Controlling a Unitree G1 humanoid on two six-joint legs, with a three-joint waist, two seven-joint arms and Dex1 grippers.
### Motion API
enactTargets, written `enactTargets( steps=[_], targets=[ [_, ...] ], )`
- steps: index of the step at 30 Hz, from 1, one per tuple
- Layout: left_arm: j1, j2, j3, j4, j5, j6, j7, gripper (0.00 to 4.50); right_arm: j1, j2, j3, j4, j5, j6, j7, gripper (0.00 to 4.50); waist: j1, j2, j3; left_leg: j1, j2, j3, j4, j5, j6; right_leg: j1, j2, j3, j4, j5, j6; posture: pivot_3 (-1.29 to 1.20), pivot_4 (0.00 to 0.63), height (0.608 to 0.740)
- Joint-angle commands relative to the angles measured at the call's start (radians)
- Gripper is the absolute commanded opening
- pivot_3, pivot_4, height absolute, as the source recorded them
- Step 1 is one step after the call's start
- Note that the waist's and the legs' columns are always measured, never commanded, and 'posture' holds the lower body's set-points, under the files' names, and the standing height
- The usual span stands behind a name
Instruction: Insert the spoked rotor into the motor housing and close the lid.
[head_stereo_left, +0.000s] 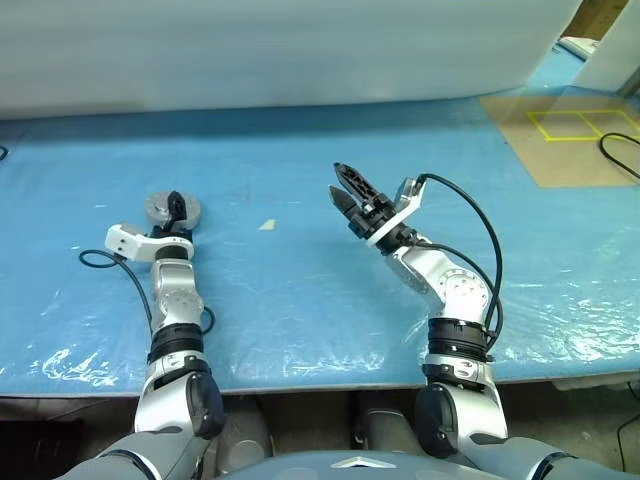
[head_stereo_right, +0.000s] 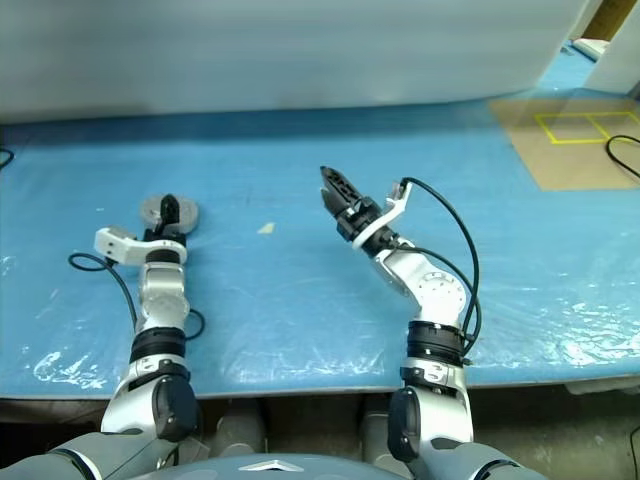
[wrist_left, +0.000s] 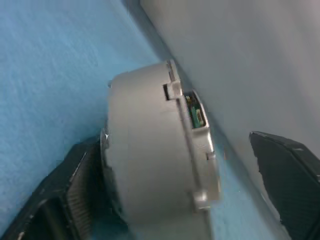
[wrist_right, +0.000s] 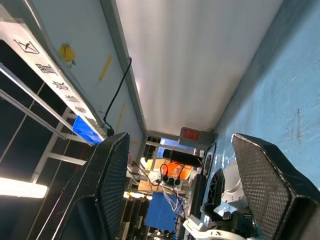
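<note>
Blue-covered worktop (head_stereo_left: 300, 290) viewed from above. Grey round motor housing (head_stereo_left: 160, 209), lid seemingly already on, resting at 9 o'clock of the scene, well forward of the back edge. Left tool (head_stereo_left: 176, 207) around it, fingers spread wide, one pad (wrist_left: 75, 200) against the wall, the other clear: no grip. Right tool (head_stereo_left: 345, 190) raised at centre, open and empty. Probably rigid, fairly heavy, smooth metal; best gripped across the side wall, away from the green connector (wrist_left: 195, 116)
</note>
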Motion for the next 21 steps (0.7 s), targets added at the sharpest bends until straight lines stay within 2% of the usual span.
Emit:
enactTargets(
  steps=[1,6,9,15,21],
  targets=[
    [0.018,0.05,0.049,0.049,0.064,-0.105,0.084,4.48,0.004,-0.007,0.017,-0.045,-0.002,-0.002,0.021,3.4,-0.007,0.0,0.0,0.0,0.0,0.0,0.0,0.0,0.0,0.0,0.0,0.0,0.0,0.0,0.0,0.0,0.15,0.74],
    [0.02,0.112,0.004,0.091,0.23,-0.22,0.204,4.48,0.012,-0.02,0.047,-0.054,-0.054,-0.017,0.045,3.4,-0.003,0.0,0.0,-0.001,0.0,0.0,0.0,0.0,0.0,0.0,0.0,-0.001,-0.001,0.0,0.0,0.0,0.15,0.74],
    [0.038,0.139,-0.047,0.067,0.311,-0.255,0.181,4.48,0.033,-0.053,0.142,-0.096,-0.22,-0.099,0.113,3.4,0.012,-0.002,0.0,-0.002,0.0,-0.001,0.0,0.0,0.0,-0.002,0.0,-0.002,-0.002,0.0,0.0,0.0,0.15,0.74],
    [0.099,0.139,-0.163,-0.161,0.191,-0.206,-0.23,4.48,0.091,-0.15,0.378,-0.155,-0.597,-0.357,0.296,3.4,0.035,-0.004,0.001,-0.004,0.0,-0.002,0.0,0.0,0.0,-0.003,-0.001,-0.003,-0.001,0.0,0.0,0.0,0.15,0.74],
    [0.207,0.225,-0.32,-0.322,0.158,-0.023,-0.576,4.48,0.133,-0.255,0.527,-0.159,-0.862,-0.596,0.456,3.4,0.021,-0.004,0.001,-0.002,0.0,0.0,0.0,0.0,0.0,-0.004,-0.001,-0.002,-0.001,-0.001,-0.001,0.0,0.15,0.74]
  ],
)
